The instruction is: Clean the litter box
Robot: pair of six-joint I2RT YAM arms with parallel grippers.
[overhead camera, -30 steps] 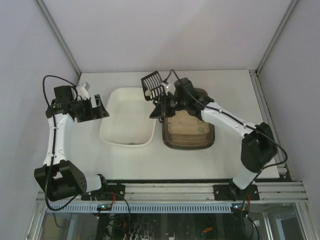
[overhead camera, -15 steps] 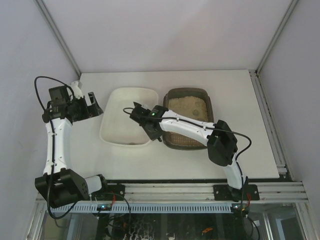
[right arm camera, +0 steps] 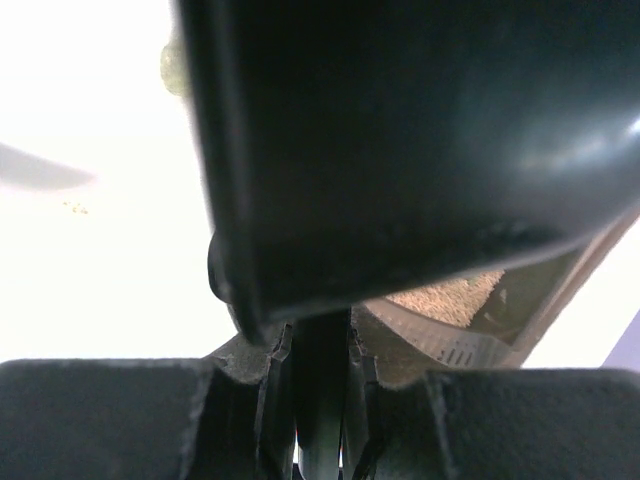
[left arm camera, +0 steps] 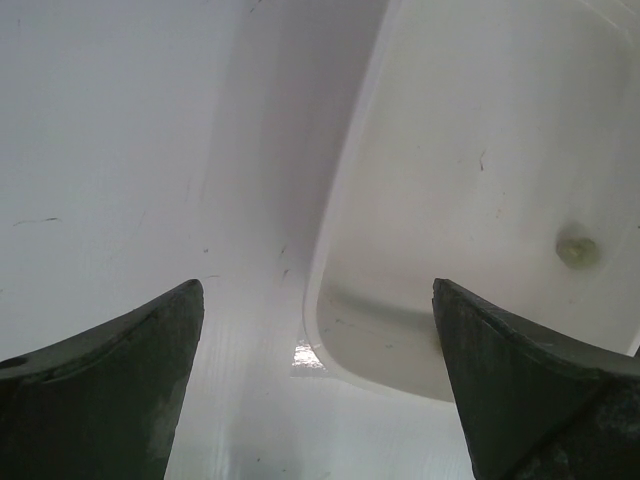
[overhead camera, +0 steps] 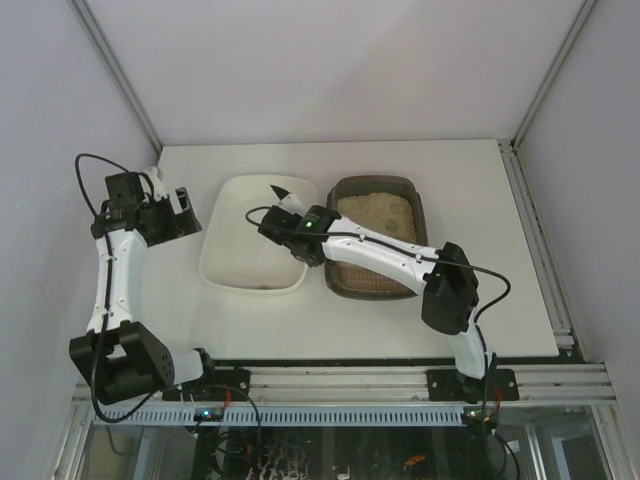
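The litter box (overhead camera: 376,212) is a dark tray of beige litter, right of the white tray (overhead camera: 240,262). My right gripper (overhead camera: 300,224) reaches across the litter box's near half and is shut on the handle of a black scoop (overhead camera: 279,193), held over the white tray's right side. In the right wrist view the scoop (right arm camera: 400,130) fills the top, its handle clamped in the right gripper (right arm camera: 320,350), with the litter (right arm camera: 440,300) at lower right. My left gripper (overhead camera: 188,212) is open and empty beside the white tray's left rim; the left wrist view shows it (left arm camera: 315,290) above that rim (left arm camera: 330,250).
A small pale clump (left arm camera: 578,245) lies on the white tray's floor; it also shows in the right wrist view (right arm camera: 172,68). White walls close in the table at the back and both sides. A metal rail (overhead camera: 350,385) runs along the near edge.
My right arm has turned and lowered the scoop over the white tray. The left gripper has shifted only slightly.
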